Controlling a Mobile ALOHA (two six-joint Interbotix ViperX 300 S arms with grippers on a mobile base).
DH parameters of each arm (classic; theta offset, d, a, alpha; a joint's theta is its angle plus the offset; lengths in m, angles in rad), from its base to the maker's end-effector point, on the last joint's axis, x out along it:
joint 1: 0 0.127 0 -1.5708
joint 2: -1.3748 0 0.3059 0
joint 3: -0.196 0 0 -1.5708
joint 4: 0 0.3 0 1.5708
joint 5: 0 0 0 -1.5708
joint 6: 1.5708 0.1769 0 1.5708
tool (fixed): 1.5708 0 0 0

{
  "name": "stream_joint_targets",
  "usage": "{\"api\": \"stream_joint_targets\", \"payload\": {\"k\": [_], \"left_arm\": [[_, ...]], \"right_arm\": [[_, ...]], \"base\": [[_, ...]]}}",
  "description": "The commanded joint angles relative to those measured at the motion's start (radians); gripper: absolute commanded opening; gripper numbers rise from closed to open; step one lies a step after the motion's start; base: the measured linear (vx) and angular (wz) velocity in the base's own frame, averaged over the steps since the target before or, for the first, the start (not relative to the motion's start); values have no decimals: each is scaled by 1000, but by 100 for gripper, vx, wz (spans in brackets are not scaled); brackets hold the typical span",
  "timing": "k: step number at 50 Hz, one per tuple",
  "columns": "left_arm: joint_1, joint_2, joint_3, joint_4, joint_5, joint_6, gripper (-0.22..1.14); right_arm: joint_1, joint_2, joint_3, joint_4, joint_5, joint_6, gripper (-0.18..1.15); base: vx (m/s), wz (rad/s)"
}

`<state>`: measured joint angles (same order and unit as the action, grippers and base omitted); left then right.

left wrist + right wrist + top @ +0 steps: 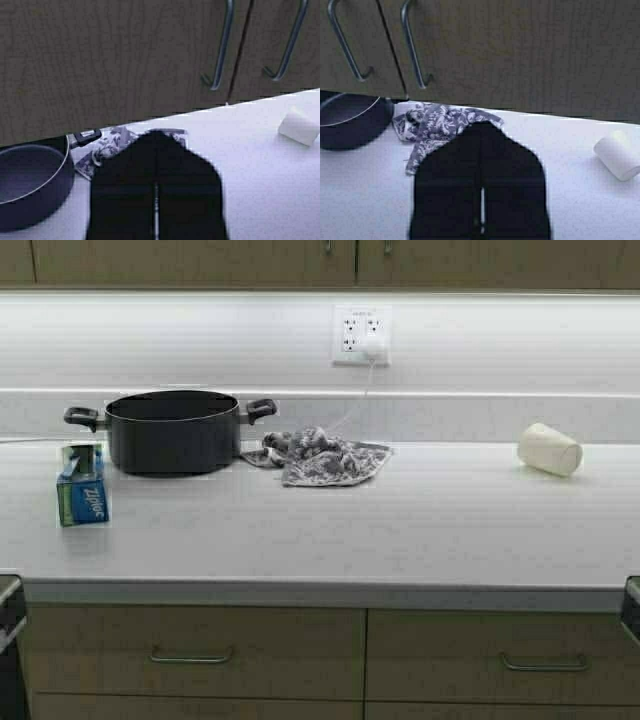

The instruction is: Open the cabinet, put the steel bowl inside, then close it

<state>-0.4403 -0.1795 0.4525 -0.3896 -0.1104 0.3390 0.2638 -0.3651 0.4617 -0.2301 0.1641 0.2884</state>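
Observation:
The cabinet (340,260) hangs above the counter with both tan doors closed; only their lower edges show in the high view. Its two bar handles flank the centre seam (239,55) in the left wrist view and appear again on the cabinet (390,45) in the right wrist view. The steel bowl is out of view. My left gripper (156,135) is shut and empty, held high in front of the counter and pointing at the patterned cloth. My right gripper (482,126) is likewise shut and empty, facing the same cloth from the other side. Neither gripper shows in the high view.
A black two-handled pot (172,430) stands at the back left of the white counter (400,530). A blue Ziploc box (82,485) stands in front of it, and a crumpled grey patterned cloth (325,455) lies beside it. At the back right a white cup (549,449) lies on its side. Drawers (190,655) sit below the counter.

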Motion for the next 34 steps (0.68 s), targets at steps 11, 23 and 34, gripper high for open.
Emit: {"api": "stream_joint_targets", "payload": {"k": [11,23,34], "left_arm": [[-3,-29,-8,0,-8,-2,4],[0,-29,-6,0,-8,-2,4],[-3,-29,-3,0,-8,-2,4]], "right_arm": [[2,-17,-11,0,-5,-2,6],[0,-17,-11,0,-5,-2,6],[0,-17,-11,0,-5,-2,6]], "base": [[0,0],[0,0],[0,0]]}}
